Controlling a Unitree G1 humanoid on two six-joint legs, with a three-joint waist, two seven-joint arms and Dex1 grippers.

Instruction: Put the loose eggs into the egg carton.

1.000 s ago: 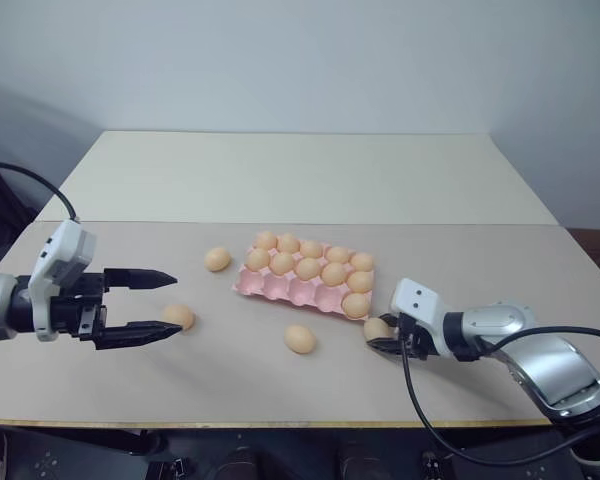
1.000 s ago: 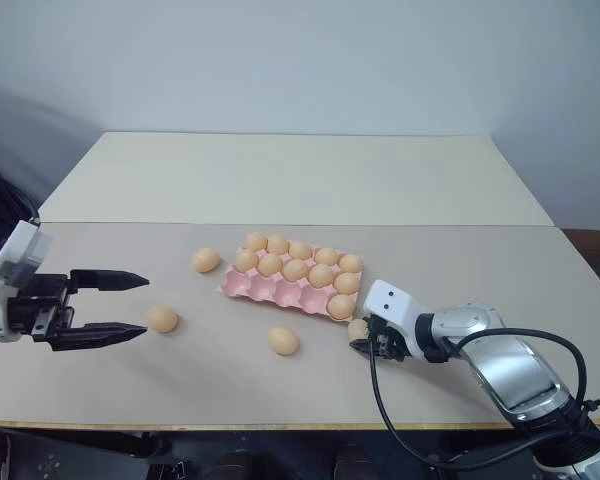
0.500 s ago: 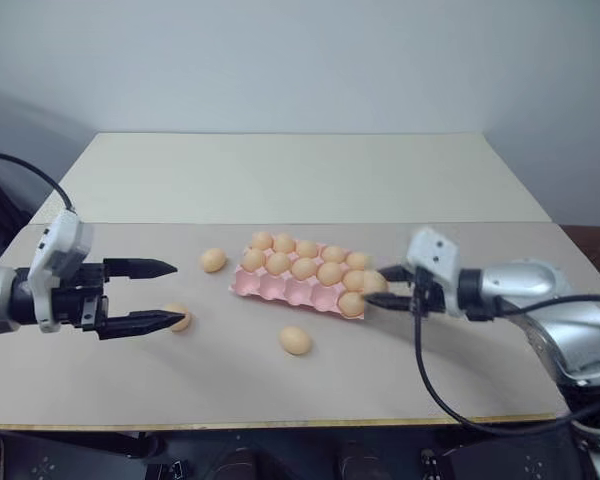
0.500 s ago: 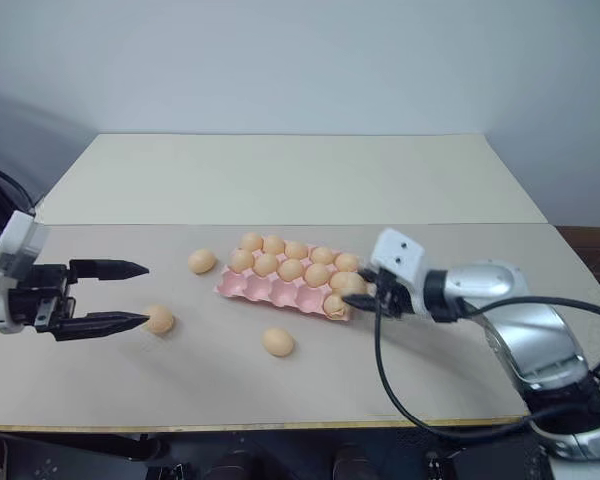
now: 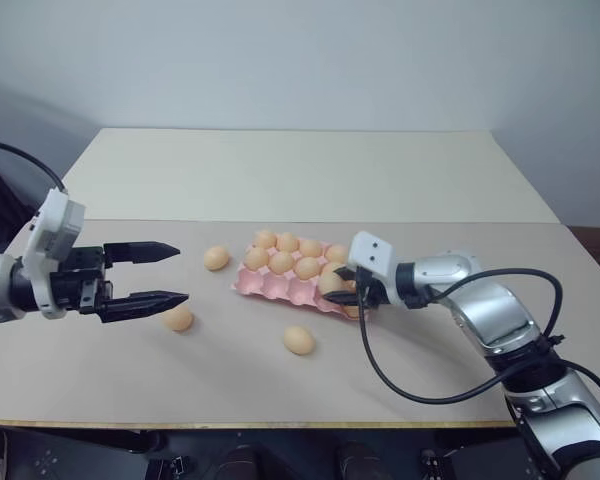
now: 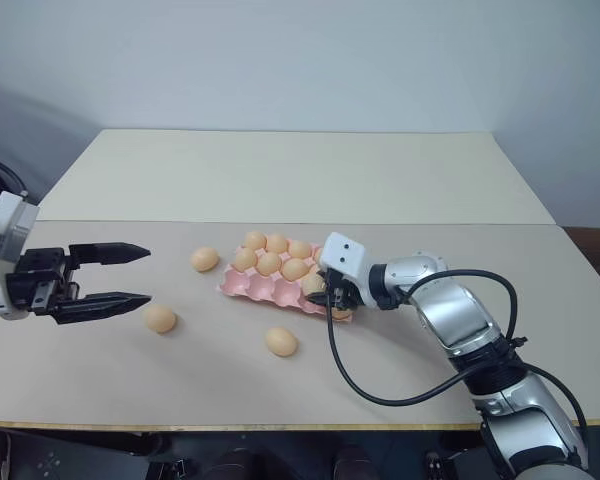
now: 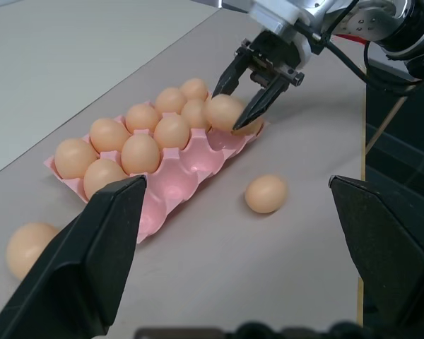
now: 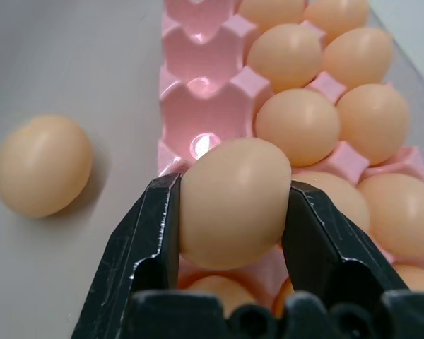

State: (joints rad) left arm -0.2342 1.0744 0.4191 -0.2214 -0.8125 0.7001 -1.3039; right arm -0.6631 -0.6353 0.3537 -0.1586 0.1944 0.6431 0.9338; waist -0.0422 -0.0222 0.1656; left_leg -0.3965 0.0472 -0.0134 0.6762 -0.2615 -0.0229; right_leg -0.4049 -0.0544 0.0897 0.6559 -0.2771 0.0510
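Right gripper [image 5: 346, 287], frame centre, clamps one egg [image 8: 233, 201] over the near row of the pink egg carton [image 5: 280, 288], whose cups there are mostly bare. Left gripper [image 5: 172, 273], left of frame, fingers spread wide, holds nothing. Three loose eggs [image 5: 178, 318] lie on open desk [image 5: 130, 370] left and below the carton, well clear of edges.

A: What is standing in the way around the egg carton [image 5: 280, 287]?

B: The right pincer [image 5: 345, 285] is hanging over its near right corner, gripping an egg [image 8: 233, 201]. Loose eggs are lying at the carton's nine o'clock [image 5: 217, 258], six o'clock [image 5: 299, 339] and eight o'clock [image 5: 178, 318].

A: And free room?

B: The far worktop [image 5: 310, 180], at twelve o'clock, is lying bare. The left pincer [image 5: 175, 273] is gaping wide at nine o'clock.
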